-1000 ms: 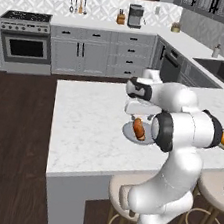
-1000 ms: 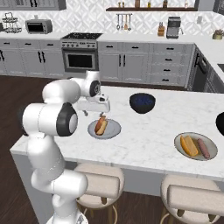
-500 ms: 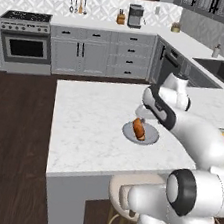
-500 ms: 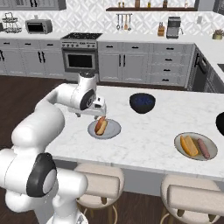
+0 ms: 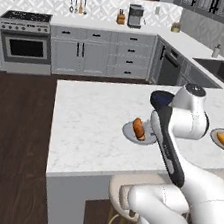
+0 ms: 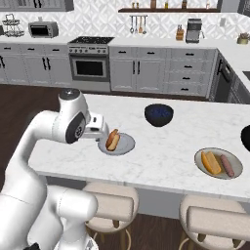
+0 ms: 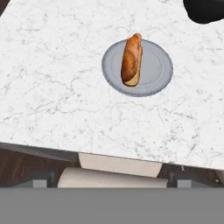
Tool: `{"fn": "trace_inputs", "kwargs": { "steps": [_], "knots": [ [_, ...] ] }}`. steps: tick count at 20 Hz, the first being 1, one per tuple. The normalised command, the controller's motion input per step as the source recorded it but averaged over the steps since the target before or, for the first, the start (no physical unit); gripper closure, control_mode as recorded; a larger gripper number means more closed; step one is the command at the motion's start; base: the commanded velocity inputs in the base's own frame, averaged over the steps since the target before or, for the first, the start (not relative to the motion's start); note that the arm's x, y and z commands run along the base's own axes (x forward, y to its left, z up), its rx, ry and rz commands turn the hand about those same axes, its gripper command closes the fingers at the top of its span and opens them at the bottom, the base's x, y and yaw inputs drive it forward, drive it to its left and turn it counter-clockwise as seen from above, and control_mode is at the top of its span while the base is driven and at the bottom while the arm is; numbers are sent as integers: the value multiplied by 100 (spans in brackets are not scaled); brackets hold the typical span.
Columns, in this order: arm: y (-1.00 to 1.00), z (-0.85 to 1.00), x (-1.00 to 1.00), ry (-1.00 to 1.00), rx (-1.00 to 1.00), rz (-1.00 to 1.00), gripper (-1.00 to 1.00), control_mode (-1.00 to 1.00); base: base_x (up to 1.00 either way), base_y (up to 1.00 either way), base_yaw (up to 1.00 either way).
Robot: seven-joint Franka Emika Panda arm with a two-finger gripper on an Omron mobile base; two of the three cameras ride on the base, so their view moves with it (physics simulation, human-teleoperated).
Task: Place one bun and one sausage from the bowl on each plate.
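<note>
On the marble bench (image 6: 161, 161), biggest thing first: both plates look loaded already. The grey plate (image 7: 157, 72) sits at about 12 o'clock in the hand view, with a bun (image 7: 134, 78) and a sausage (image 7: 130, 59) lying together on its left half, touching along their length. Well off to the right in the right base view, the olive-centred plate (image 6: 201, 157) has its own bun (image 6: 211, 162) and sausage (image 6: 227, 165) side by side. The black bowl (image 6: 246, 137) is just a sliver at 3 o'clock there, so I can't tell what's left in it. The dark blue bowl (image 6: 158, 114) sits beyond the grey plate.

The gripper (image 6: 95, 128) hangs just beside the grey plate, at its 9 o'clock. Can't tell how the jaws stand; the tips aren't visible. Nothing seems to be in them though.

My read: this is the tail end, with placing done. Next move is probably just pulling clear without bumping the grey plate.
</note>
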Motion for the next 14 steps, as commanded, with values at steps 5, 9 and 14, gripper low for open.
{"fn": "trace_inputs", "kwargs": {
  "steps": [5,9,14],
  "knots": [
    [0,-31,-80,1,-6,0,-100,-100,0,0,0],
    [1,-15,-15,6,0,-1,-100,-100,0,0,0],
    [-6,-6,-19,0,0,0,-100,-100,0,0,0]
  ]
}}
